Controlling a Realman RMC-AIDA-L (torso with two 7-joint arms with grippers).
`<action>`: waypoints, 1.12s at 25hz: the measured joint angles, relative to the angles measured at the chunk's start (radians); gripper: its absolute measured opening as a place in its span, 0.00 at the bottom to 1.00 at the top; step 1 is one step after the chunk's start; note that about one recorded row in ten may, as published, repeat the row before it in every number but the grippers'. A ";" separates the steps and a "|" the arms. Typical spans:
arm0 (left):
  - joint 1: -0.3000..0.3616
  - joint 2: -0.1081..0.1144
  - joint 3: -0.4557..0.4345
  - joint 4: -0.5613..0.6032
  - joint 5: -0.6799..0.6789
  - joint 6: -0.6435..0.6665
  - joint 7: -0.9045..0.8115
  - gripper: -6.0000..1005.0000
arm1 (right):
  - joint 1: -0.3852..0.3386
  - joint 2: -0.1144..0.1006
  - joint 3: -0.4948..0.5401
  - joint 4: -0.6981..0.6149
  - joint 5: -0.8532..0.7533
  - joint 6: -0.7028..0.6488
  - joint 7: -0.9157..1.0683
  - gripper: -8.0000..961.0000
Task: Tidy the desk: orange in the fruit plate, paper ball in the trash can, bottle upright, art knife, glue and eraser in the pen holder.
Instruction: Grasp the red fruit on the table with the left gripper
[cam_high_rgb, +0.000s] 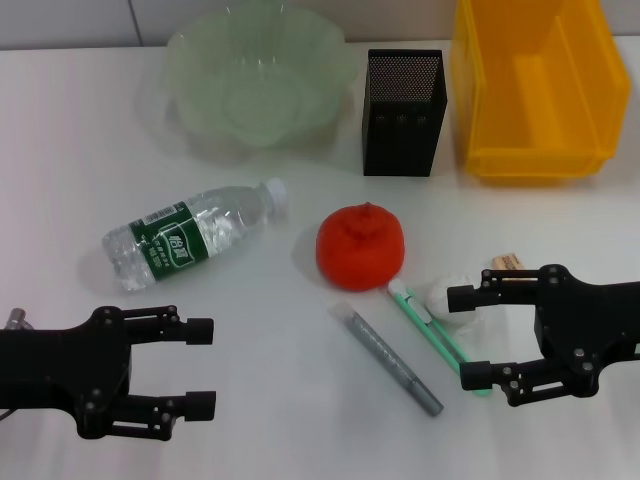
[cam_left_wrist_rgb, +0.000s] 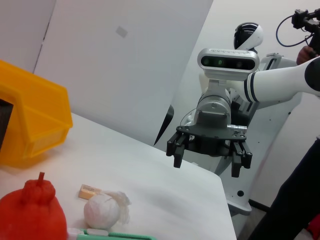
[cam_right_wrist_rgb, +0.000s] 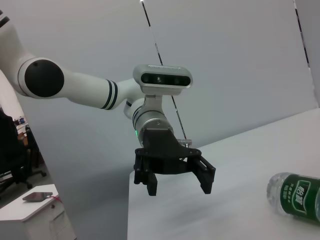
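- Both grippers are hovering over the near edge of the desk, holding nothing: left gripper (cam_high_rgb: 200, 367) with fingers spread, right gripper (cam_high_rgb: 468, 337) likewise spread.
- Right gripper is hovering well above the paper ball (cam_high_rgb: 447, 297); knife (cam_high_rgb: 437, 335) and eraser (cam_high_rgb: 506, 263) are lying just beside it.
- Risk: closing here would be catching only air.
- Bottle (cam_high_rgb: 190, 235) is lying on its side and could roll if bumped.
- Glue (cam_high_rgb: 385, 357), plate (cam_high_rgb: 260, 75), holder (cam_high_rgb: 402, 98) and bin (cam_high_rgb: 536, 85) are sitting untouched.
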 joint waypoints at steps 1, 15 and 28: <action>0.000 0.000 0.000 0.000 0.000 0.000 0.000 0.81 | 0.000 0.000 0.000 0.000 0.000 0.000 0.000 0.83; -0.017 0.000 0.000 0.009 0.000 -0.037 -0.004 0.81 | -0.007 0.000 0.010 -0.008 0.002 0.000 0.002 0.83; -0.092 -0.058 -0.005 0.204 -0.001 -0.214 -0.048 0.81 | -0.079 -0.016 0.230 -0.190 -0.090 -0.087 0.051 0.83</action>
